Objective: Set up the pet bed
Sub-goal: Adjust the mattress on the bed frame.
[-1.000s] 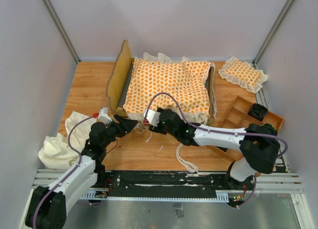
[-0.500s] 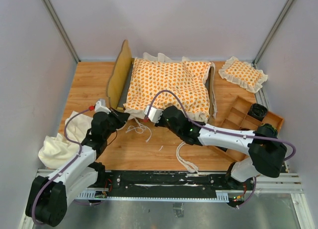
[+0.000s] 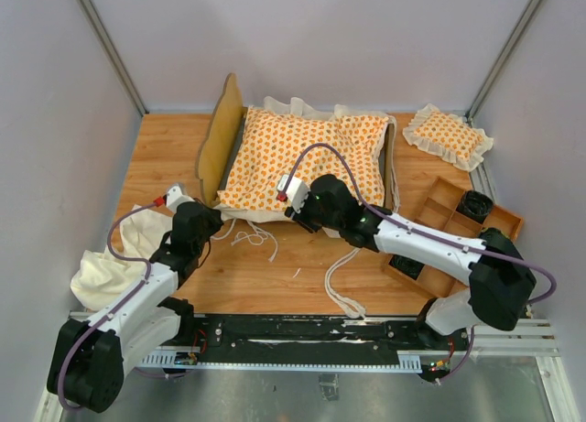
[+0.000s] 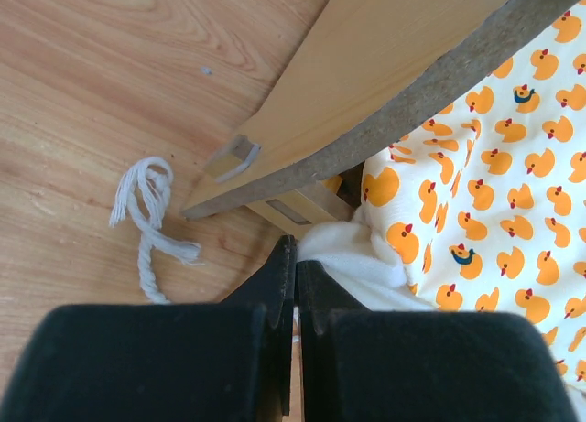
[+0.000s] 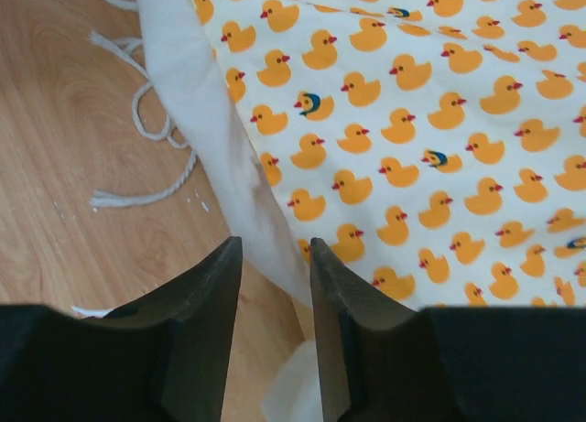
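Note:
The pet bed's light-wood frame point(image 3: 220, 138) stands at the back of the table with the duck-patterned cushion point(image 3: 307, 156) lying on it. My left gripper point(image 3: 217, 219) is shut at the frame's near left corner. In the left wrist view its tips point(image 4: 295, 257) touch the cushion's cream ruffle point(image 4: 357, 257) under the frame point(image 4: 366, 83), with the ruffle's corner pinched between them. My right gripper point(image 3: 295, 211) is at the cushion's front edge. In the right wrist view it point(image 5: 275, 248) stands open, the ruffle point(image 5: 220, 138) running loose between its fingers.
A small square ruffled pillow point(image 3: 449, 136) lies at the back right. A wooden compartment tray point(image 3: 458, 225) sits on the right and a plain cream cloth point(image 3: 105, 271) on the left. Tie strings point(image 3: 343, 289) trail over the wood in front of the bed.
The left gripper has shut and drawn back left to the bed's corner. The right gripper rose a little at the cushion's front edge, shut, then opened partway. The cushion's front edge shifted.

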Robot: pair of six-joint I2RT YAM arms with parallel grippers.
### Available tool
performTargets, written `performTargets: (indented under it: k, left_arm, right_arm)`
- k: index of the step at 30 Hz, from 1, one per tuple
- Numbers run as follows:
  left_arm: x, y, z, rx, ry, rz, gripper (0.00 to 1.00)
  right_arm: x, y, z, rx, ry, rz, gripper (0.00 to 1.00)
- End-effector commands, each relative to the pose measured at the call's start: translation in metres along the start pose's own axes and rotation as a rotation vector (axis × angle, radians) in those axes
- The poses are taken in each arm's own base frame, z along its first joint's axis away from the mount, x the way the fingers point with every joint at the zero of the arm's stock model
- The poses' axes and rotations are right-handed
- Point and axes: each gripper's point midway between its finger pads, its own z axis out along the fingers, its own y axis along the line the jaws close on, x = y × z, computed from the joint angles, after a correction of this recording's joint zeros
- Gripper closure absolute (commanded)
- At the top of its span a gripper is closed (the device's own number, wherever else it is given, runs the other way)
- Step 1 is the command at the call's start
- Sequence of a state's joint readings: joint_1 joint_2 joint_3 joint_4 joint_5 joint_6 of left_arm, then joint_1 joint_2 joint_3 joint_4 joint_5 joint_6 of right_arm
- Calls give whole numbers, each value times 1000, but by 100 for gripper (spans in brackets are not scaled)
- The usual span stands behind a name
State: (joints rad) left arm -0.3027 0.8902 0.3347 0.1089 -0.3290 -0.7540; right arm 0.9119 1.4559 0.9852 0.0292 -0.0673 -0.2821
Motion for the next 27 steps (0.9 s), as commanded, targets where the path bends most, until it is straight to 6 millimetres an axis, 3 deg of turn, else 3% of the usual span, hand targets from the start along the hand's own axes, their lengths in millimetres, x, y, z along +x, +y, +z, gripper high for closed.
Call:
performTargets:
  k: [1,5,10,16,20,21,24,27]
  left_arm:
    - [-12,7,2,-38,-60,17,100]
    - [-15,1,2,-22,-62,21,100]
    - [-15,-3,2,-1,-58,17,100]
    - [-14,-5,1,12,-57,16,100]
    - [-14,-5,1,13,-58,14,100]
    - [-14,-4,1,12,-59,14,100]
    - [-17,-4,1,7,-70,13,100]
    - [-21,0,2,-13,-93,29,100]
  right_arm:
    - [20,-8,-36,57,94,42,54]
    - [43,-18,-57,184,133,140,45]
    - [58,-17,-68,346,75,394,49]
    - [81,-24,-55,499,26,584,50]
    - [88,-28,-43,543,21,610,53]
    - [90,-29,-41,557,19,606,57]
    - [90,-38,-48,595,52,555,95]
    - [89,-37,-78,551,132,465,100]
